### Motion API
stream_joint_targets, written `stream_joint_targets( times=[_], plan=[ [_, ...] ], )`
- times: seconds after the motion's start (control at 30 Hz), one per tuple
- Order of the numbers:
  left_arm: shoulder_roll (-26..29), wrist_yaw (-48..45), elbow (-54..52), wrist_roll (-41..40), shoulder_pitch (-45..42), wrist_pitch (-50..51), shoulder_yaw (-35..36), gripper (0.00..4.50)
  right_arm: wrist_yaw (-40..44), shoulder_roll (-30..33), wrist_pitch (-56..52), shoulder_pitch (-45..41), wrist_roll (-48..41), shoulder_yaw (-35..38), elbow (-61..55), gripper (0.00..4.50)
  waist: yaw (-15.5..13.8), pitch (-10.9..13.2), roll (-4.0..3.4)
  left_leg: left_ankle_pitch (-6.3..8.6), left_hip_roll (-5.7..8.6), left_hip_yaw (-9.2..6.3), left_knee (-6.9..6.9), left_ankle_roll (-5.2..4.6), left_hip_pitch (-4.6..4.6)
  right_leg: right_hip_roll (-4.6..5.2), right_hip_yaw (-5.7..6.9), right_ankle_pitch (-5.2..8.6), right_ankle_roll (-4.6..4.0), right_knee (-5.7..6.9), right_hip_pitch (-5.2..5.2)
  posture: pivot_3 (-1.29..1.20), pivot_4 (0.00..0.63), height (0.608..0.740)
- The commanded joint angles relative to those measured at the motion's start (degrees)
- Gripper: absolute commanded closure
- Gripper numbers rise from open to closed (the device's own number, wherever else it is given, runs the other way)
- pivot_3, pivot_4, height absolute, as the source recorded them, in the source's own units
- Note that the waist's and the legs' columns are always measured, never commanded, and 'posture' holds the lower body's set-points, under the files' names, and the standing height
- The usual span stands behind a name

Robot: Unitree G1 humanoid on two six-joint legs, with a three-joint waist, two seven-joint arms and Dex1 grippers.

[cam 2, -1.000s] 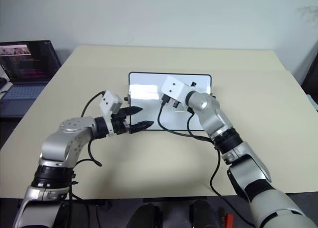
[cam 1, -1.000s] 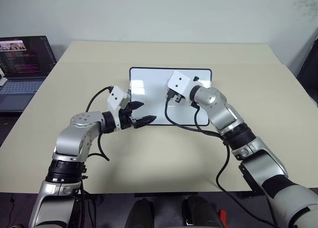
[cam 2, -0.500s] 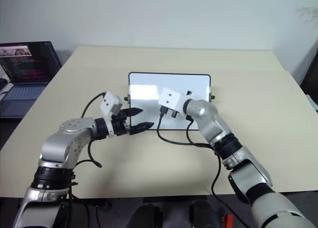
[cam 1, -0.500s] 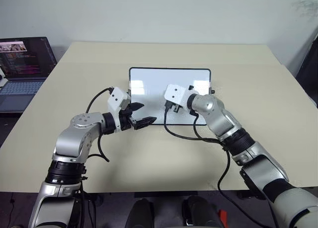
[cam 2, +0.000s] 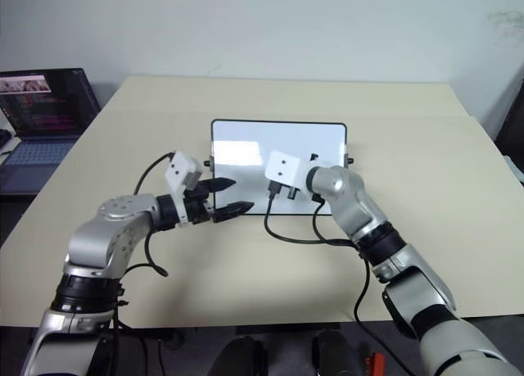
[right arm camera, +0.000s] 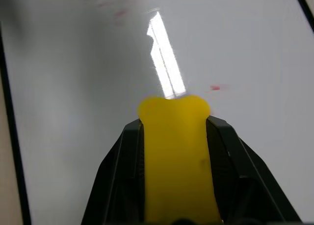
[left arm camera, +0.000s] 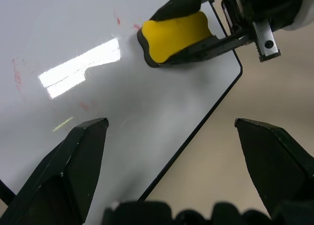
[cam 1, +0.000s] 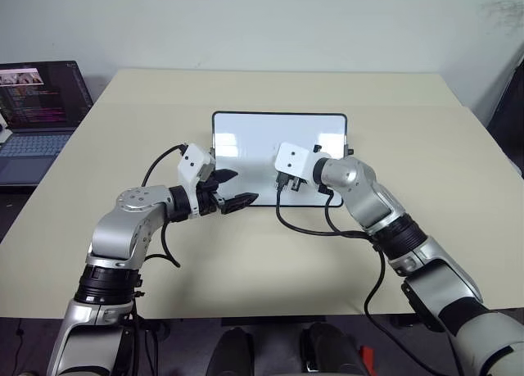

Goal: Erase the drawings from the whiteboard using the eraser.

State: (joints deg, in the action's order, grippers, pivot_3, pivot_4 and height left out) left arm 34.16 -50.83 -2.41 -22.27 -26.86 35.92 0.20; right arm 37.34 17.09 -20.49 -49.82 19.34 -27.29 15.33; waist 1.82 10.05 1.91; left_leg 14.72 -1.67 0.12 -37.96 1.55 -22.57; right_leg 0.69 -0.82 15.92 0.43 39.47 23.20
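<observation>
bare table [cam 1: 246,253] all round the whiteboard [cam 1: 246,134], laptop [cam 1: 37,106] well off left

Head pair looks down over bench [cam 1: 246,261]; wrist cams sit close above whiteboard [left arm camera: 122,117] (shared by all views).

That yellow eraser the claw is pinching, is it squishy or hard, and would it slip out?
The eraser looks like soft foam with rounded edges, so it probably gives a little and weighs next to nothing. The right claw clamps it along both long sides, so it likely stays put. Its dark base should glide easily on the glossy whiteboard.
</observation>
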Motion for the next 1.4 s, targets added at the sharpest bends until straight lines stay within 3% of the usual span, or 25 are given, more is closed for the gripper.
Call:
stream_joint_targets(
  times=[0.03,0.2,0.53,0.93,1.13,1.4],
  plan=[
    [0.34,-0.55,-2.11,-0.52,-0.53,-0.21,-0.33,0.00,-5.85,-0.27,-0.10,-0.91,2.69,1.89,3.44,3.15,0.00,0.00,0.00,0.00,0.00,0.00,0.00,0.00,0.00,-0.01,0.00,0.00,0.00,0.00,0.00,0.00,0.150,0.740],
    [0.36,-0.57,-2.26,-0.66,-0.39,-0.17,-0.45,0.00,-9.92,-0.51,1.52,-2.95,2.90,3.35,5.29,3.15,-0.07,0.00,0.00,-0.01,0.00,0.01,0.00,0.00,-0.01,-0.01,-0.02,0.00,0.00,0.01,0.01,0.00,0.150,0.740],
    [0.53,-0.42,-2.29,-0.83,-0.13,-0.29,-0.47,0.00,1.30,1.86,-1.97,1.48,3.28,-0.83,0.67,3.15,-0.01,0.00,0.00,0.00,0.00,0.01,0.03,0.00,-0.04,0.00,-0.01,0.00,0.00,-0.07,0.01,0.00,0.150,0.740],
    [0.58,-0.62,-1.86,-0.76,-0.58,-0.41,-0.66,0.00,-12.54,-5.04,5.13,-7.27,2.38,4.45,8.77,3.15,0.03,0.01,-0.01,-0.01,-0.03,0.03,0.04,-0.01,-0.07,-0.04,-0.04,0.00,-0.01,-0.06,0.08,0.00,0.150,0.740],
    [0.64,-0.69,-1.69,-0.69,-0.64,-0.62,-0.56,0.00,-5.68,-5.45,3.23,-5.44,2.75,1.21,9.06,3.15,0.03,0.01,-0.01,0.01,-0.04,0.00,0.12,0.00,-0.27,-0.03,0.00,-0.01,-0.02,-0.26,0.18,0.00,0.150,0.740],
    [0.57,-0.78,-1.67,-0.69,-0.66,-0.70,-0.54,0.00,-5.63,-2.86,2.42,-3.25,2.69,3.37,6.51,3.15,-0.20,0.01,-0.01,0.02,-0.01,-0.05,0.10,0.00,-0.24,0.02,0.07,-0.03,0.00,-0.34,0.09,0.00,0.150,0.740]
  ],
)
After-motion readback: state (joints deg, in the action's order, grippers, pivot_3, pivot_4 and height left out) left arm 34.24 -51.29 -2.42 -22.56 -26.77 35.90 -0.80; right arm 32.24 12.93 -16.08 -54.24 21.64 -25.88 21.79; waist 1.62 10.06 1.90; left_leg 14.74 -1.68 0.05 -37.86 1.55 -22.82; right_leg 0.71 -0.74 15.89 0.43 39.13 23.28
